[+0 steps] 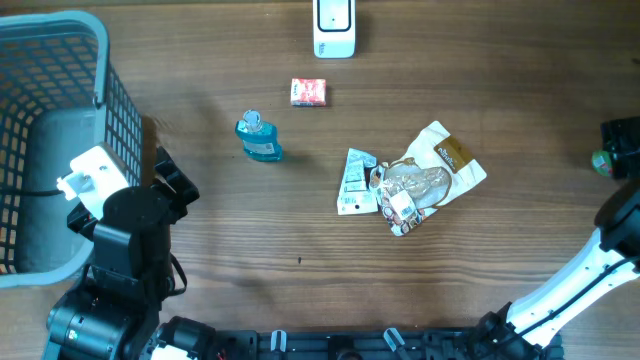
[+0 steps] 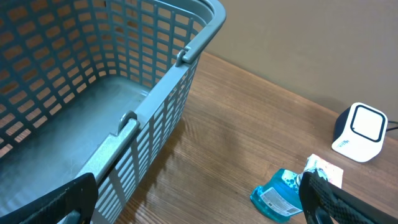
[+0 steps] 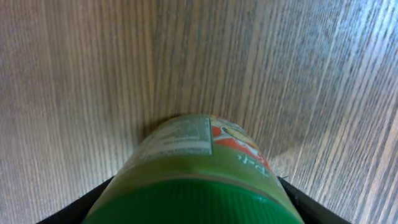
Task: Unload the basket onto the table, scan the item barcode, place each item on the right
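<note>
Overhead: a blue mesh basket (image 1: 60,60) fills the upper left, with the left gripper (image 1: 176,182) beside it. A white barcode scanner (image 1: 334,28) stands at top centre. Below it lie a small red-and-white packet (image 1: 309,92), a blue bottle (image 1: 259,138) and a heap of snack packets (image 1: 412,180). The right gripper (image 1: 622,145) sits at the right edge over a green canister (image 1: 600,162).

Left wrist: the jaws are spread wide with nothing between them, above the basket's rim.

Right wrist: the green-lidded canister stands on the wood between the fingers (image 3: 74,208). I cannot tell whether they press on it.
</note>
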You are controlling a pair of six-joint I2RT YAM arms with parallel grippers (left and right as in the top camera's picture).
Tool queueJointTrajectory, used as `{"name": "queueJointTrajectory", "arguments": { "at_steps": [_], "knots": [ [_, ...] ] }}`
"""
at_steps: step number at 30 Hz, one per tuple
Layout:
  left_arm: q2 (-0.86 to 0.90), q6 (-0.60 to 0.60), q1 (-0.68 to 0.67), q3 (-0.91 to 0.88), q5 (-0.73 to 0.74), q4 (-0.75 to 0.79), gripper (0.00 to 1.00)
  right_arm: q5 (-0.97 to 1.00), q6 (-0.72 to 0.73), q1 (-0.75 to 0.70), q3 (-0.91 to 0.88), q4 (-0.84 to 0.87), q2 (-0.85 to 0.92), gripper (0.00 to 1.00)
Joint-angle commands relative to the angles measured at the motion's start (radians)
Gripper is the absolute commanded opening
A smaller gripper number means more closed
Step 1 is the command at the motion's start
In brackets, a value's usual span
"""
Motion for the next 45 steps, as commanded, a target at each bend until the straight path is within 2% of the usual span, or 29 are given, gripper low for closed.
{"name": "queueJointTrajectory", "arguments": {
  "at_steps": [1,6,11,18,21,24,29,33,36,39,45],
  "knots": [
    [-0.005,-0.013,0.006,-0.001,-0.002,-0.001,1.00,-0.008,-0.004,-0.026,0.005,0.002,0.002,0.98],
    [-0.005,-0.013,0.006,-0.001,-0.003,-0.001,1.00,-0.013,-0.090,-0.035,0.041,-0.052,-0.012,1.00],
    [-0.005,-0.013,0.006,-0.001,-0.002,-0.002,1.00,-0.078,-0.083,-0.030,0.093,-0.126,-0.103,1.00],
    [-0.005,-0.014,0.006,-0.001,-0.003,-0.002,1.00,-0.111,-0.124,0.051,0.100,-0.081,-0.428,1.00],
    [-0.005,-0.013,0.006,-0.001,-0.002,-0.002,1.00,-0.121,-0.170,0.156,0.100,-0.045,-0.569,1.00],
    [-0.005,-0.013,0.006,-0.001,-0.002,-0.002,1.00,-0.115,-0.171,0.328,0.100,-0.025,-0.638,1.00],
    [-0.005,-0.013,0.006,-0.001,-0.003,-0.002,1.00,0.010,-0.170,0.687,0.100,-0.047,-0.574,1.00],
    [-0.005,-0.014,0.006,-0.001,-0.002,-0.002,1.00,0.029,-0.103,0.862,0.100,-0.089,-0.480,1.00],
    [-0.005,-0.013,0.006,-0.001,-0.003,-0.001,1.00,-0.063,-0.105,0.954,0.100,-0.111,-0.429,1.00],
    [-0.005,-0.013,0.006,-0.001,-0.002,-0.002,1.00,-0.138,-0.189,1.027,0.100,-0.164,-0.409,1.00],
    [-0.005,-0.013,0.006,-0.001,-0.002,-0.001,1.00,-0.147,-0.214,1.128,0.097,-0.163,-0.409,1.00]
  ]
}}
